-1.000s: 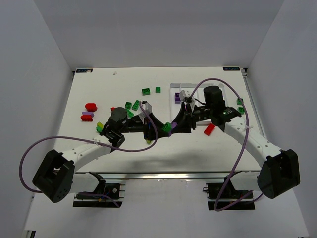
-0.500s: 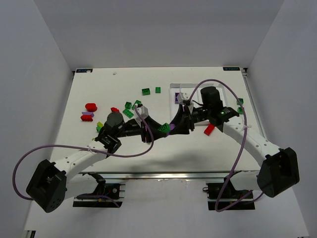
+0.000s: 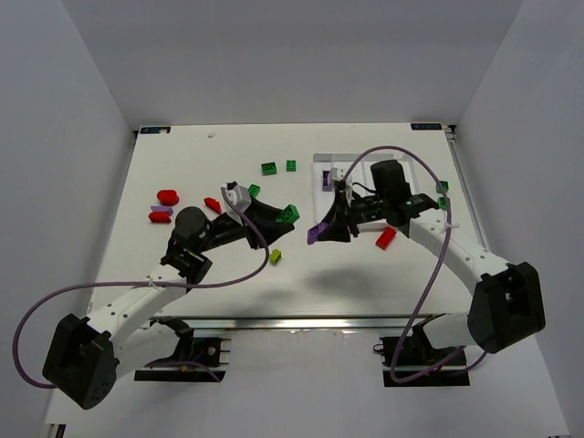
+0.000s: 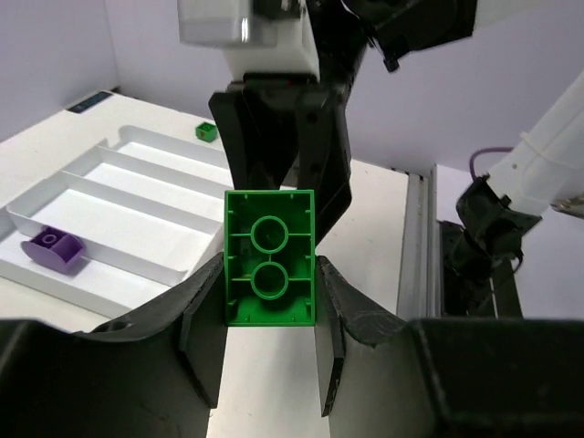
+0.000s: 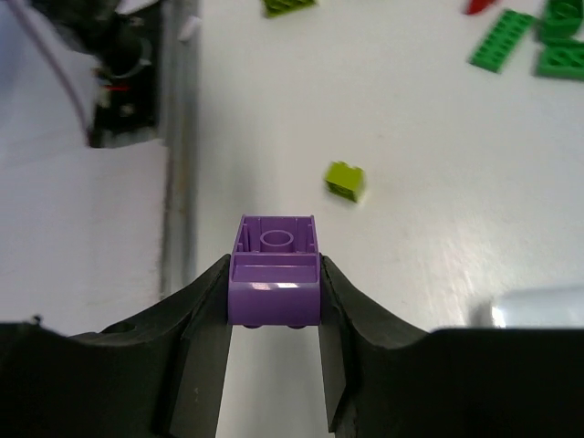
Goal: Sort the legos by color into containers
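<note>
My left gripper is shut on a green lego, held above the table's middle with its hollow underside facing the left wrist camera. Just to its right, my right gripper is shut on a purple lego, also off the table. The two held legos are apart. The white tray of containers lies behind the right arm, which hides most of it. One purple lego lies in its leftmost compartment. A yellow-green lego lies on the table below both grippers.
Loose green legos lie at the back centre. Red ones and a purple one lie at the left. A red lego lies by the right arm and green ones at the tray's right end.
My left gripper has drawn back to the left and away, carrying the green lego. The right gripper has closed a little on the purple lego, and the two legos have separated.
</note>
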